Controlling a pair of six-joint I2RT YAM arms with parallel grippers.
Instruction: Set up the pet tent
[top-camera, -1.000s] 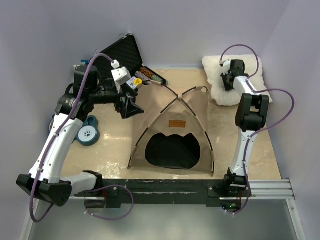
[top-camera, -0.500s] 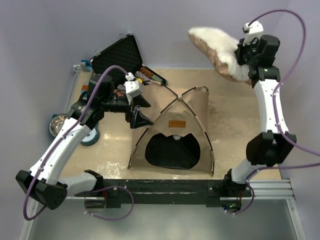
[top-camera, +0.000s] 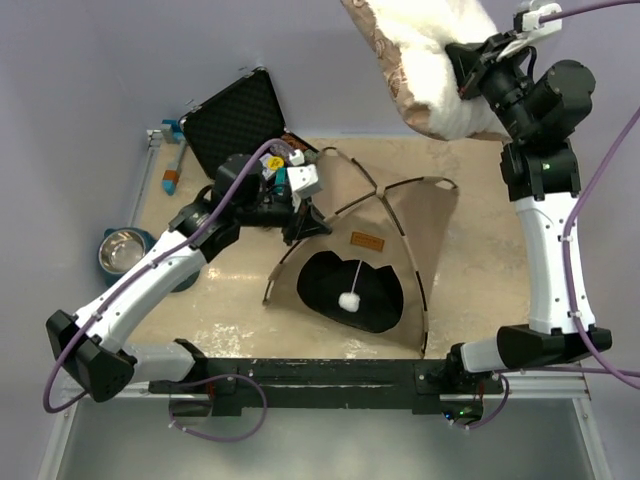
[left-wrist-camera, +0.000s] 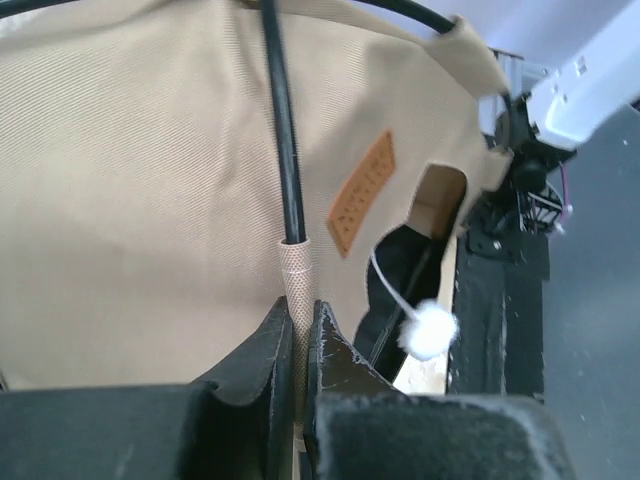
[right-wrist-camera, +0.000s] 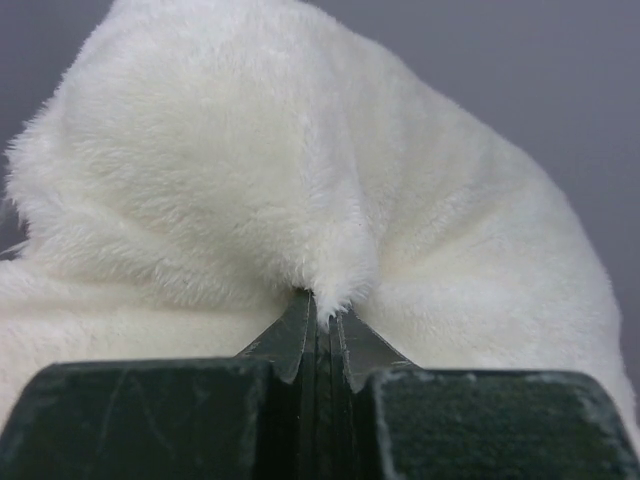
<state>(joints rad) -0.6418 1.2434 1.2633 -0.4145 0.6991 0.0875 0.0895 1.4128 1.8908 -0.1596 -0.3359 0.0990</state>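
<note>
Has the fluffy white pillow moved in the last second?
Yes. The pillow has risen off the table's far right corner and now hangs in the right gripper, above that edge.

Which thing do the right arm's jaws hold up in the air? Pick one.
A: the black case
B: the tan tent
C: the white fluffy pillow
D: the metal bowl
C: the right jaws are pinched shut on a fold of the pillow, which hangs high over the far side of the scene.
</note>
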